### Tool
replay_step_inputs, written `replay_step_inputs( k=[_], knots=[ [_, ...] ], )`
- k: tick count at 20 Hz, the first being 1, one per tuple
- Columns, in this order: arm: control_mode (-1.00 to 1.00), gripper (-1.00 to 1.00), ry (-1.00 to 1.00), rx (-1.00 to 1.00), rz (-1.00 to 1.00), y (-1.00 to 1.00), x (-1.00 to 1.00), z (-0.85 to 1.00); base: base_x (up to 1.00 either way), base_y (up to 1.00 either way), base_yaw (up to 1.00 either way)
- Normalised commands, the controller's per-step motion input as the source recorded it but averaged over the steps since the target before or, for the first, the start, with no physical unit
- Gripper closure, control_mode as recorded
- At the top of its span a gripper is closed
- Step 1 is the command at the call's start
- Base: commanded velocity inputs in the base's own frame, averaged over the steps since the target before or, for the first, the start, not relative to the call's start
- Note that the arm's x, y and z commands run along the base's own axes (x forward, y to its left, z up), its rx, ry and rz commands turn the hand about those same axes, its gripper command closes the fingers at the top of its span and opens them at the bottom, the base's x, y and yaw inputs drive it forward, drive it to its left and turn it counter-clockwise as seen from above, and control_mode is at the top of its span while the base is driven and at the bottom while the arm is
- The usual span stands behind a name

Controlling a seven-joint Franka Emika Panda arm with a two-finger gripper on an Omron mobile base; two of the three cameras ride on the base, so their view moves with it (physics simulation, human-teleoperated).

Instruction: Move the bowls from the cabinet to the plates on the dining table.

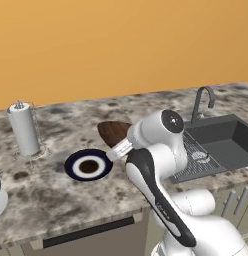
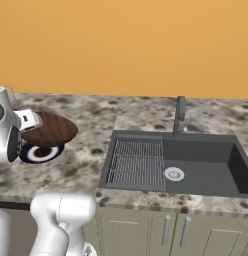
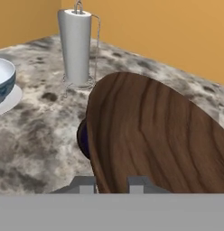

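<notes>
We hold the dark wooden bowl (image 3: 154, 135) by its rim, gripper (image 3: 113, 182) clamped on it, tilted just above the dark-rimmed plate (image 1: 88, 165) on the speckled dining table (image 1: 56, 195). It looks stiff, light and smooth, best pinched at the edge. Farther off, the blue-patterned bowl (image 3: 3, 76) sits on another plate. No writing is legible.

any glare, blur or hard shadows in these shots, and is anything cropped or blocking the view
Left base view: flat even light, no glare, sharp; the robot's own arm hides part of the wooden bowl above the dark-rimmed plate. Right base view: equally flat, the sink evenly shaded. Hand view: the wooden bowl looms large, covering most of the plate, cropped at the right edge; the paper towel roll stays sharp.
</notes>
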Motion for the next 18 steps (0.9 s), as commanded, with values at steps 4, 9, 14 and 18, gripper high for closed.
replay_step_inputs(
  k=[4,9,14,18],
  knots=[
    [-1.00,1.00,0.00,0.00,0.00,0.40,0.22,-0.12,0.00,0.00,0.00],
    [-1.00,1.00,0.00,0.00,0.00,0.48,0.13,-0.01,0.00,0.00,0.00],
    [-1.00,1.00,0.00,0.00,0.00,0.24,0.11,-0.04,0.00,0.00,0.00],
    [-1.00,1.00,0.00,0.00,0.00,0.09,0.15,-0.28,0.00,0.00,0.00]
  ],
)
